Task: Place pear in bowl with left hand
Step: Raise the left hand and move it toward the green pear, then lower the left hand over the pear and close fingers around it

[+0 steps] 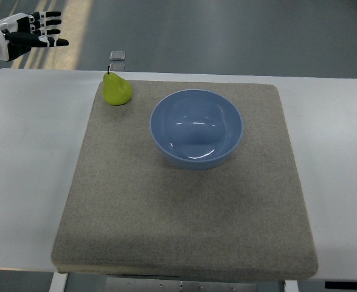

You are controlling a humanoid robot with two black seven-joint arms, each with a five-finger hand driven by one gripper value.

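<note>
Nearest the camera, a white table (26,182) is carrying a grey mat (184,225), which is lying flat and covering most of the tabletop; the mat's near edge is sitting close to the table's near edge, and bare white surface is showing to both sides of it.

Further in, a blue bowl (196,128) is standing upright on the far half of the mat, a little right of its middle line. The bowl is holding nothing; only light reflections are showing on its inner wall and floor.

Beyond and to the left of the bowl, a green pear (116,89) is resting on the mat's far left corner, stem pointing away from the camera. It is sitting near the bowl but apart from it, outside the rim, with a strip of mat showing between the two.

Just past the pear, off the table's far edge, a small clear item (118,56) is lying on the floor; what it is cannot be told.

Farthest out, at the top left corner, the left hand (29,33) is hovering over the floor beyond the table, well apart from the pear. Its fingers (49,27) are stretching out straight toward the right, slightly spread, grasping nothing
</note>
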